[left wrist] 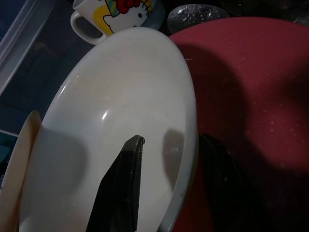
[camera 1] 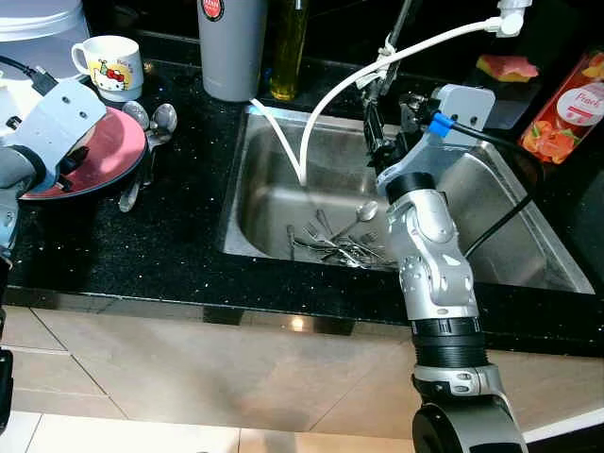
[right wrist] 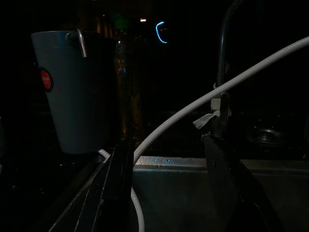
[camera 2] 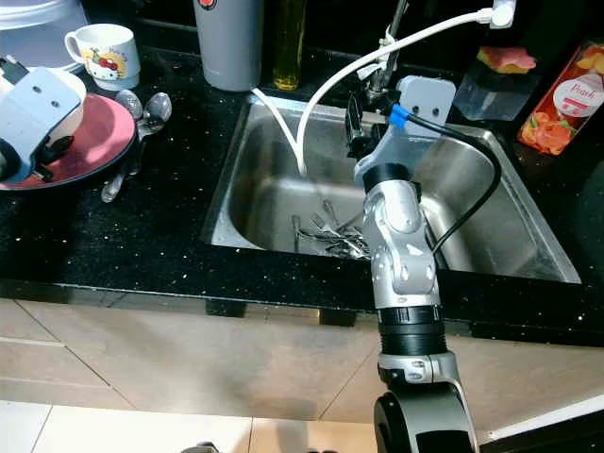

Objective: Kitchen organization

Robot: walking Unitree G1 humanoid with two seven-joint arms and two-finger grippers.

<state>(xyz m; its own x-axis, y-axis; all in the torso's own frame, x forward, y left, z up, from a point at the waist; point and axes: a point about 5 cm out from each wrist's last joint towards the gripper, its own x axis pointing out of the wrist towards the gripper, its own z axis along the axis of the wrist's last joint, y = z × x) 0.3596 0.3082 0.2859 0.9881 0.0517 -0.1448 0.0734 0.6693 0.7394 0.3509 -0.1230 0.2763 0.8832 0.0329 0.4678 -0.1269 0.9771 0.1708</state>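
My left gripper (left wrist: pixel 171 140) is at the left of the counter, over a red plate (camera 1: pixel 113 151). It is open around the rim of a white bowl (left wrist: pixel 120 96), one finger inside and one outside, with the bowl tilted above the red plate (left wrist: pixel 251 87). My right gripper (camera 1: pixel 389 127) hangs open over the back of the steel sink (camera 1: pixel 528 217), near the tap, with nothing between its fingers. A heap of forks and spoons (camera 1: pixel 335 241) lies on the sink floor. A cartoon mug (camera 1: pixel 109 64) stands behind the plate.
A white hose (camera 1: pixel 321 113) runs from the tap into the sink, close in front of the right gripper. A grey container (camera 1: pixel 231 47) and an oil bottle (camera 1: pixel 288 47) stand behind the sink. Loose spoons (camera 1: pixel 156 118) lie beside the plate. A juice carton (camera 1: pixel 566 109) stands far right.
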